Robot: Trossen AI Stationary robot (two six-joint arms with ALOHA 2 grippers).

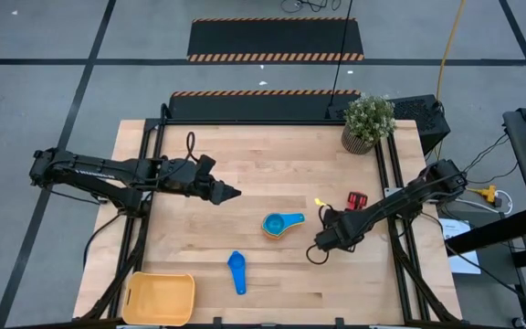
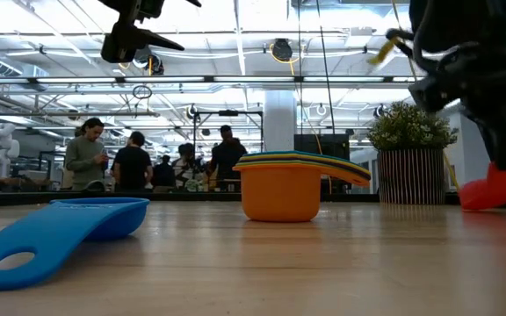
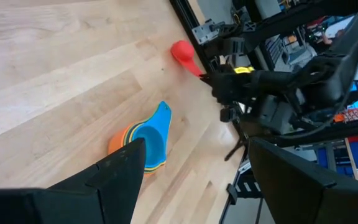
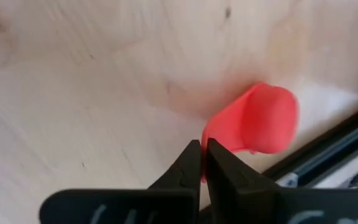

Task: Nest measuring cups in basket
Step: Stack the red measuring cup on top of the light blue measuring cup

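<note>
Looking at the table (image 1: 272,265) first, it has loads of bare wood, and the basket (image 1: 160,299) sits alone at its near left corner with nothing in it, so the real job hasn't started there. A nested stack of cups (image 1: 281,224), orange outside with a blue one on top, sits mid-table, so I'd say some nesting is done but in the wrong place. One loose blue cup (image 1: 236,271) lies between the stack and the basket, and a red cup (image 1: 356,200) is held near the right rail, clear of the frame, so there's some room on that side.

Left gripper (image 1: 229,193) hangs above the table's middle with its jaws spread and nothing in them. Right gripper (image 1: 327,239) is close beside the stack, jaws pressed together on the red cup's handle.

Everything still needs hauling across open wood to the basket.
</note>
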